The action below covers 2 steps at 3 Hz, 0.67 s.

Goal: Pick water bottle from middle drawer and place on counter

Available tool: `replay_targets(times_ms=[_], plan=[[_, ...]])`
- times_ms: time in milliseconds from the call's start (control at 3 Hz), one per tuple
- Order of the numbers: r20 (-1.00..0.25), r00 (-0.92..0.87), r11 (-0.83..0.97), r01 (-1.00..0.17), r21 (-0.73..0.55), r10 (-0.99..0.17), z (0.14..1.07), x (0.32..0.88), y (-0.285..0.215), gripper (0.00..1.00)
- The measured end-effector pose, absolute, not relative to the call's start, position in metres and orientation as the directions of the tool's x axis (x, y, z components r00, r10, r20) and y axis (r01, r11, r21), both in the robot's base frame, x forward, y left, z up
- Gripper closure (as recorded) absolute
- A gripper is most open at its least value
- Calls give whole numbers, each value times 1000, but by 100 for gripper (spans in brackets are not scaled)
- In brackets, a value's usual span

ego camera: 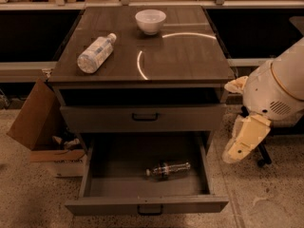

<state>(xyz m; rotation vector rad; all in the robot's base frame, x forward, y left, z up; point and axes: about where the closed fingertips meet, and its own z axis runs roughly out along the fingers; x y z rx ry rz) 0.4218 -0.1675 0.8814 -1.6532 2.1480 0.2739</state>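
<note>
The water bottle (166,169), slim and clear with a dark label band, lies on its side in the open middle drawer (147,205), near the drawer's centre. The counter (185,56) is the dark wood-grain cabinet top with a pale curved ring mark. My gripper (242,139) hangs from the white arm at the right, beside the cabinet's right side and above and to the right of the drawer. It is apart from the bottle and holds nothing that I can see.
A larger bottle with a whitish wrap (96,52) lies on the counter's left. A white bowl (150,21) stands at the back. The upper drawer front (142,118) is shut. A cardboard box (38,127) sits on the floor at the left. A dark wheeled base (261,159) is behind my arm.
</note>
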Motion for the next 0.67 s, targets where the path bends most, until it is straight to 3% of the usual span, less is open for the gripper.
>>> replay_targets(times_ms=[667], plan=[[-534,-68,115,-992,-54,-843,797,421,-143,0]])
